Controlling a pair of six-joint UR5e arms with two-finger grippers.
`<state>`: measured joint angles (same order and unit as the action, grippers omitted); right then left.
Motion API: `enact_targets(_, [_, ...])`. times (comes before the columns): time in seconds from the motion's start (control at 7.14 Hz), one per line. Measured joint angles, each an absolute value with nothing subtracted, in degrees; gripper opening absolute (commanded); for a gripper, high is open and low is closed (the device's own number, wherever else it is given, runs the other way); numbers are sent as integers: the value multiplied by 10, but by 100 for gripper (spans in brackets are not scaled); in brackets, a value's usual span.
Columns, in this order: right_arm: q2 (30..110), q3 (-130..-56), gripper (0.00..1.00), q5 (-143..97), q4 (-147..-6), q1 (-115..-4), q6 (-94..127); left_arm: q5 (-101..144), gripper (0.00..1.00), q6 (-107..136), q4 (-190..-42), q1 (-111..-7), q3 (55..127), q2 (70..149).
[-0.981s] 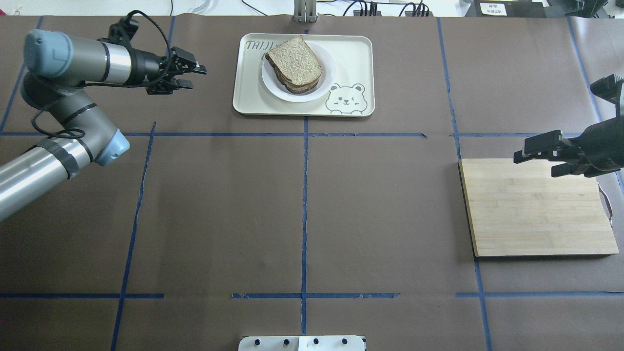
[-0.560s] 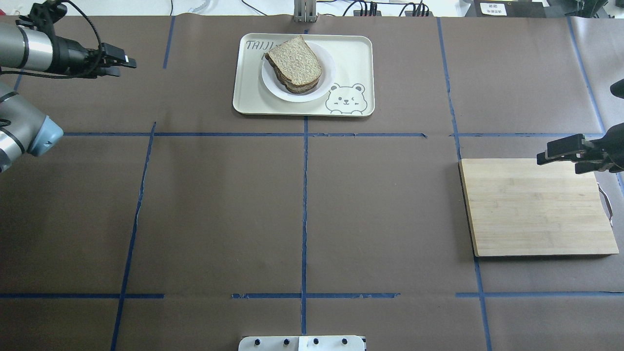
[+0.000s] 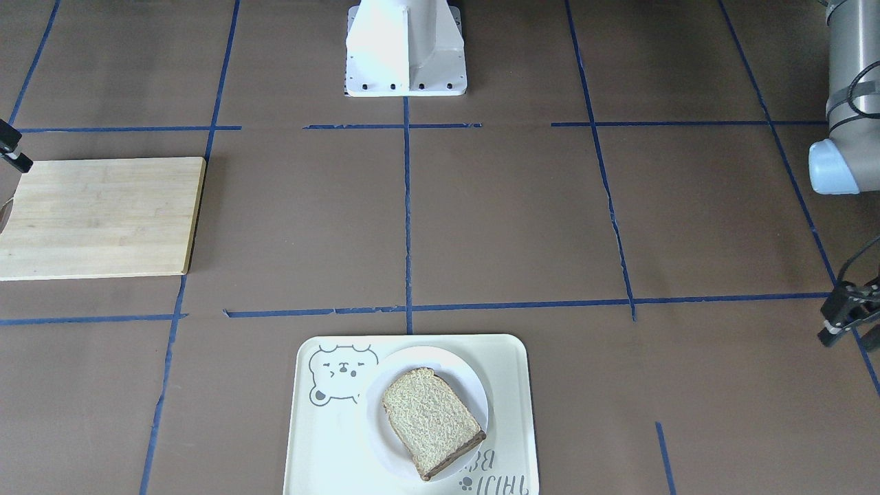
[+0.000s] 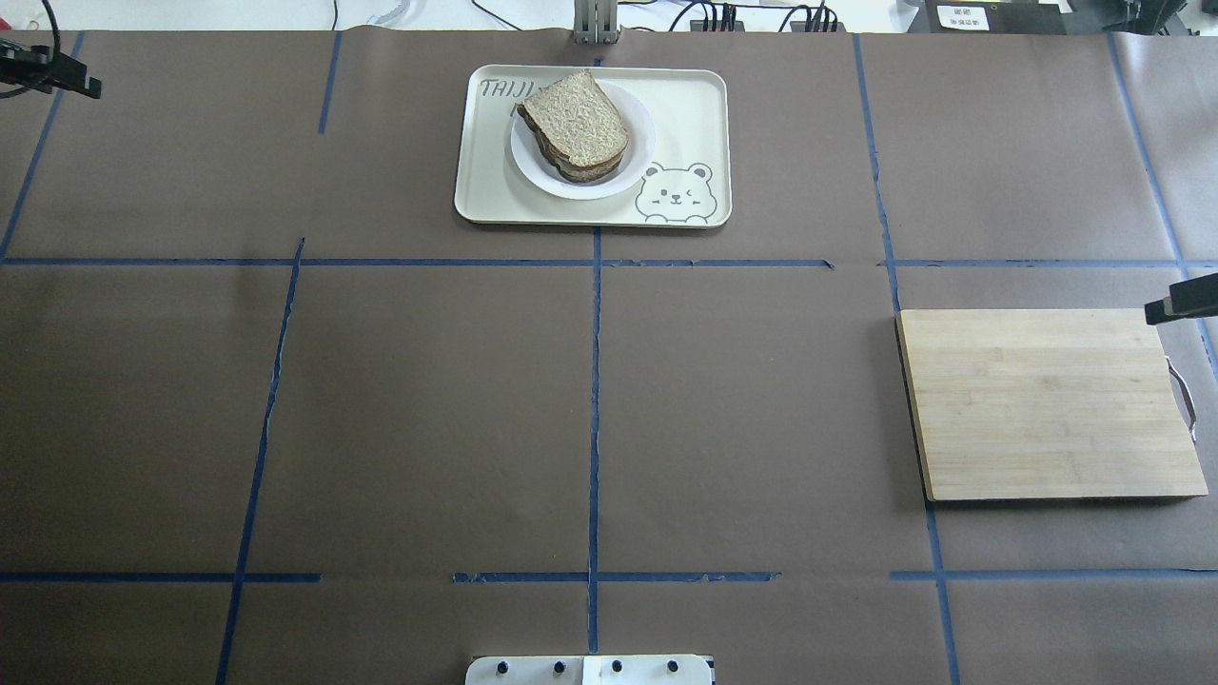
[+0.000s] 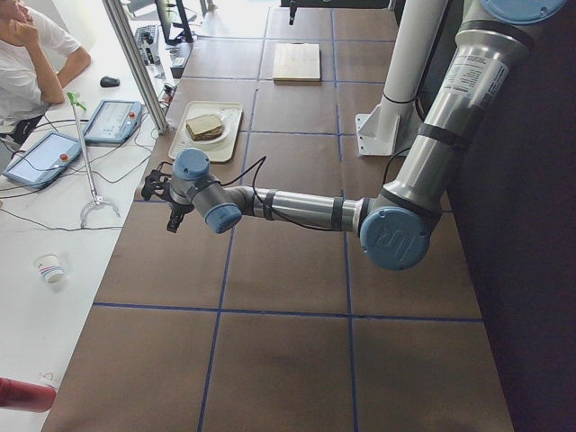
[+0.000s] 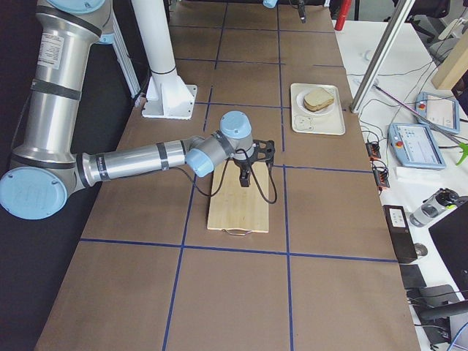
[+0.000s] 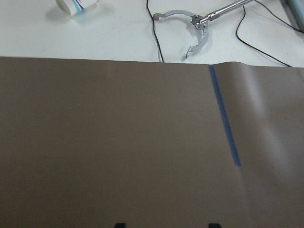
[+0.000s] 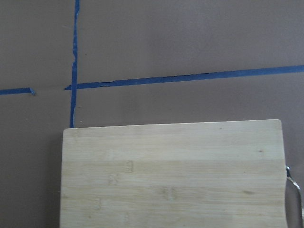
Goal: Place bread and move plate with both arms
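Note:
A slice of brown bread [image 4: 576, 119] lies on top of a stack on the small white plate [image 4: 533, 169], which sits on the cream bear tray [image 4: 590, 207] at the table's far middle. The bread [image 3: 430, 421], plate [image 3: 474, 386] and tray [image 3: 330, 440] also show in the front-facing view. My left gripper [image 4: 67, 78] is far off at the far left edge, open and empty; its fingertips [image 7: 211, 224] stand wide apart. My right gripper [image 4: 1180, 309] is at the right edge by the cutting board's far corner, open and empty [image 3: 10, 148].
A bamboo cutting board [image 4: 1047, 404] lies at the right, with a metal handle on its outer side. Blue tape lines grid the brown table cover. The white pedestal [image 3: 405, 48] stands at the near middle. A person, tablets and cables are beyond the far edge.
Both arms have drawn back outward: the left gripper went from near the tray to the far left edge, the right gripper moved right to the board's far right corner. Bread, plate and tray have not moved.

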<state>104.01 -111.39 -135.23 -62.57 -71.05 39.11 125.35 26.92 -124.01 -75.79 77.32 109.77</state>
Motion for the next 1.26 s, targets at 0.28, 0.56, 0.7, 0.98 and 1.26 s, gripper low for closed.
enact_targets(0.28, [1064,-1062,100,-1374,-629,-752,273,1274,77,64,-992,-804,892,1041])
enact_targets(0.56, [1073,-1024,100,-1416,-681,-797,158,1374,78,-65,-878,-854,926,963])
enact_targets(0.7, [1071,-1021,100,-1421,-714,-809,121,1400,87,-84,-865,-873,936,923])
enact_targets(0.98, [1054,-1021,100,-1399,-765,-818,83,1413,87,-87,-829,-891,984,878])
enact_targets(1.26, [1043,-1023,100,-1388,-804,-826,51,1412,100,-92,-777,-894,1023,866])
